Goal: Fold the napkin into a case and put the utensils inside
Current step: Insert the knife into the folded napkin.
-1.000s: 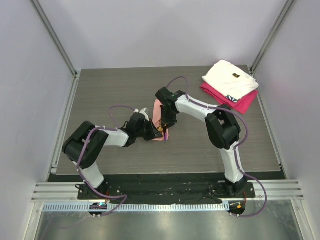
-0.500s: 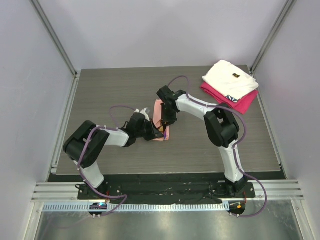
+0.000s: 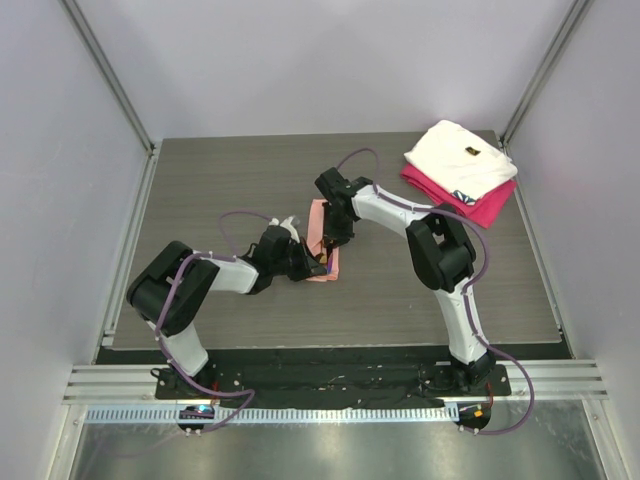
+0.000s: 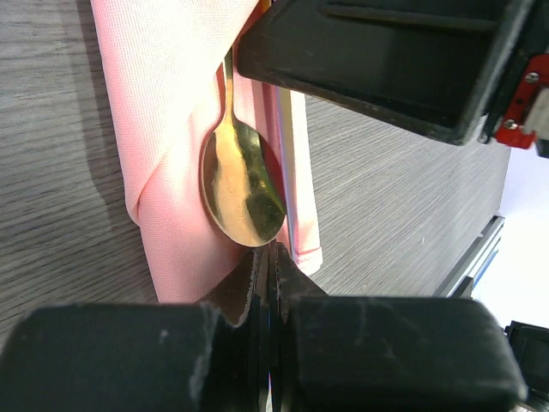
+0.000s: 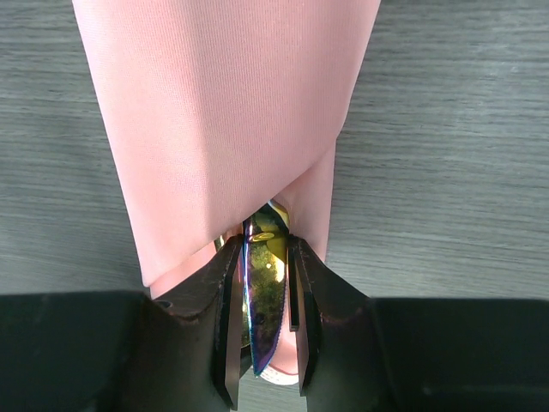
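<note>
The salmon-pink napkin (image 3: 316,225) lies folded into a narrow case at the table's middle. Its pointed flap (image 5: 223,120) fills the right wrist view. My right gripper (image 5: 264,249) is pinching the iridescent gold-purple blade of a serrated knife (image 5: 266,300), right at the case's mouth. A gold spoon bowl (image 4: 243,189) sticks out of the napkin (image 4: 163,129) in the left wrist view. My left gripper (image 4: 270,257) is shut, its tips touching the napkin's edge just below that bowl. From above, the two grippers, left (image 3: 318,266) and right (image 3: 332,240), meet over the napkin. The utensils' handles are hidden.
A folded white cloth (image 3: 460,158) rests on a folded magenta cloth (image 3: 480,207) at the far right corner. Grey walls and metal rails enclose the wooden table (image 3: 220,190). The right gripper's black body (image 4: 386,60) hangs close above the left gripper's tips.
My right gripper has shifted slightly toward the far side over the napkin. The left arm has barely moved.
</note>
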